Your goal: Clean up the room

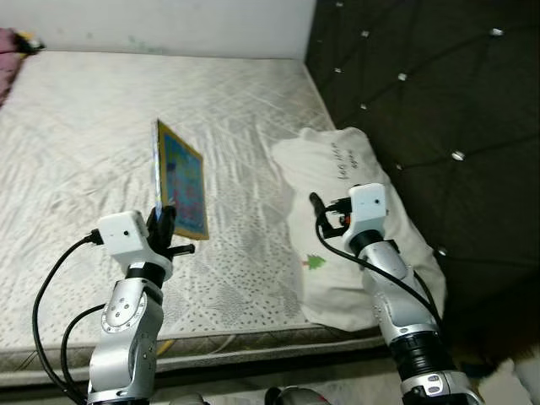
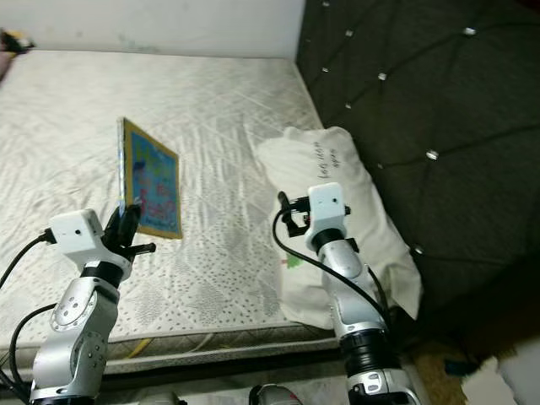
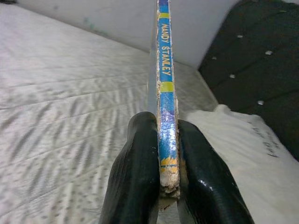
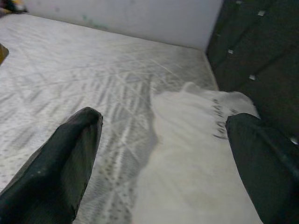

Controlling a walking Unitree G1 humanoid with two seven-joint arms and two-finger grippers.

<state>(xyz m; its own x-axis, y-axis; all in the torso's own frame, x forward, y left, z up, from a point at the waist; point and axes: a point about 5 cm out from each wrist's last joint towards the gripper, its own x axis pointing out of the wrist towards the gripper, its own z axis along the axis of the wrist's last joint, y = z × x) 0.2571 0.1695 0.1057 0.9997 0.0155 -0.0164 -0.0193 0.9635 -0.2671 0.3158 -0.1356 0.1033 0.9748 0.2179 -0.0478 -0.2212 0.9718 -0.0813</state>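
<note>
A thin blue and yellow picture book (image 1: 180, 179) stands upright on edge above the mattress (image 1: 101, 126), held at its lower corner. My left gripper (image 1: 163, 221) is shut on the book; in the left wrist view both fingers (image 3: 140, 172) press the worn blue spine (image 3: 164, 70), lettered in yellow. My right gripper (image 1: 319, 211) hovers open over the white pillow (image 1: 337, 169) at the right side of the bed. In the right wrist view its fingers (image 4: 65, 163) stand wide apart with nothing between them, the pillow (image 4: 196, 154) below.
A dark tufted headboard (image 1: 422, 76) rises along the right. A white wall (image 1: 169, 21) closes the far side. Something pink (image 1: 8, 51) lies at the far left corner of the bed. The mattress front edge (image 1: 211, 344) runs just before my arms.
</note>
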